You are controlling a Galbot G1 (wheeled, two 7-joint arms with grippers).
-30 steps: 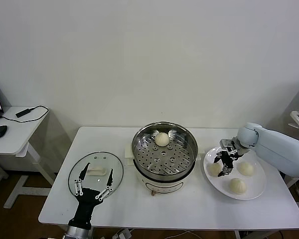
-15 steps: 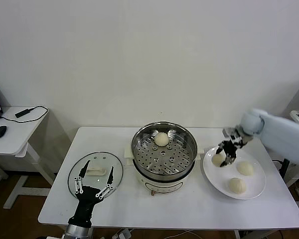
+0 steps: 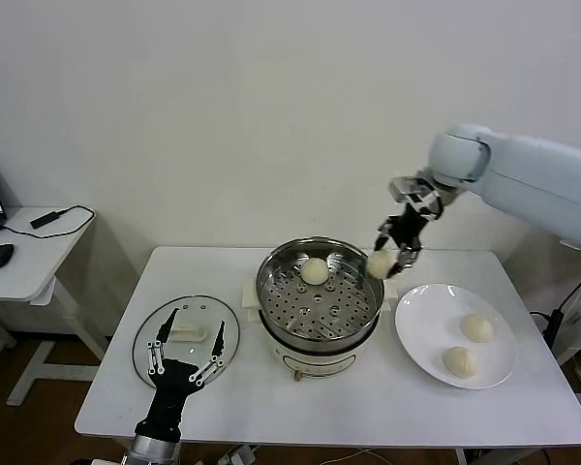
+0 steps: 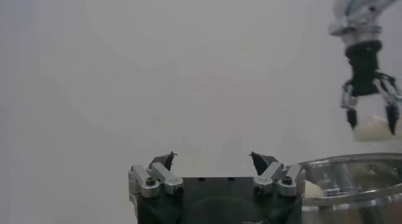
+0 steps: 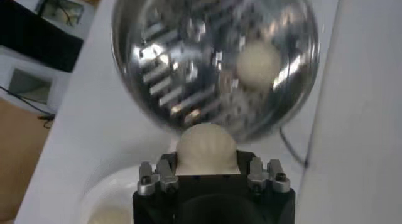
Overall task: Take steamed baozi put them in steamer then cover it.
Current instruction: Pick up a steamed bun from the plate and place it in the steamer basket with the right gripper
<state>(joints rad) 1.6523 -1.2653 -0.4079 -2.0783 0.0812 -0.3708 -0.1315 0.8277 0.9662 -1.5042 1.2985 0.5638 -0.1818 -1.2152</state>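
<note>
My right gripper [image 3: 391, 254] is shut on a cream-white steamed baozi [image 3: 380, 263] and holds it in the air just over the right rim of the steamer [image 3: 315, 310]. In the right wrist view that baozi [image 5: 206, 145] fills the jaws, with the shiny steamer [image 5: 188, 62] below. One baozi [image 3: 315, 271] lies on the perforated floor near the back. Two baozi [image 3: 477, 327] [image 3: 460, 360] lie on the white plate [image 3: 426, 315]. The glass cover [image 3: 198, 308] lies flat at the table's left. My left gripper [image 3: 195, 321] stands open at the cover, above its white handle.
The white table's front edge [image 3: 368, 426] runs close below the steamer and plate. A side desk [image 3: 24, 257] with a mouse and cable stands at the far left. The wall rises right behind the table.
My right gripper lifted one baozi off the plate and carried it up and left to the steamer's right rim. The plate now holds two. The left arm has stayed put.
</note>
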